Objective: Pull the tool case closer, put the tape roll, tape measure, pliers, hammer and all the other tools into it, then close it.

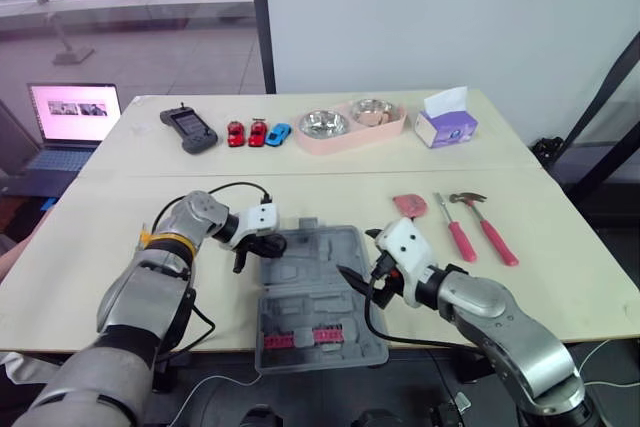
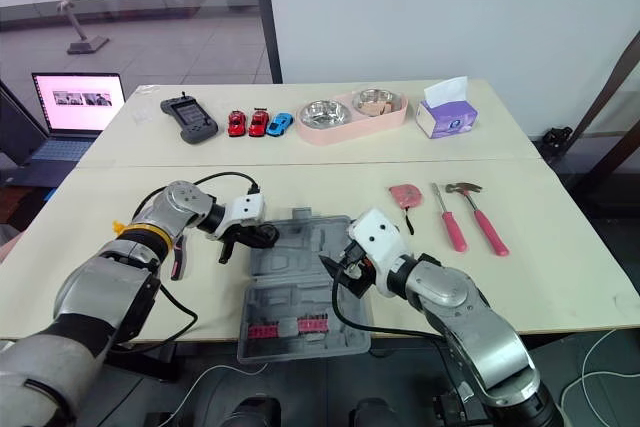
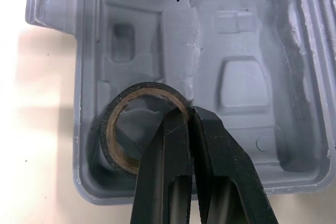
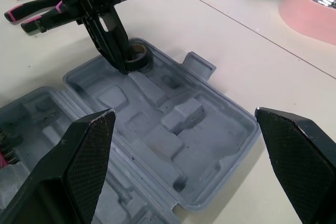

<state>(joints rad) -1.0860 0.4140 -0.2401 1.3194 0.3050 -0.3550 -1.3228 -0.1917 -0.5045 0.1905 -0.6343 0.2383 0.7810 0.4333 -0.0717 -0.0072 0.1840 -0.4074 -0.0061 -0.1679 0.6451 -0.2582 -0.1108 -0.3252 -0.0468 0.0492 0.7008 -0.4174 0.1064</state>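
Left wrist view looks down into the tool case (image 3: 241, 82), a grey moulded-plastic shell with shallow recesses, ribs and scuffed, whitened edges. It lies open on the smooth cream table (image 1: 90, 247), near the front edge. The tape roll (image 3: 139, 88), a matte black ring around a brown cardboard core, lies flat in a corner pocket of the half farther from the robot, on its left side. The left gripper (image 3: 185, 113) has its two tapered black fingers almost together, pinched on the roll's wall, one finger inside the ring and the other outside. The right gripper (image 4: 185, 114) hovers over the case's right side with its textured black fingers spread wide, gripping nothing. A strip of pink and dark bits (image 1: 305, 337) sits in the half nearer the robot. The pliers (image 4: 31, 14), with pink and black handles, lie on the table beside the left arm, outside the case. Well to the right of the case lie a pink tape measure (image 1: 410, 205), a pink-handled screwdriver (image 1: 455, 232) and the hammer (image 1: 485, 222), steel-headed with a pink grip, side by side.
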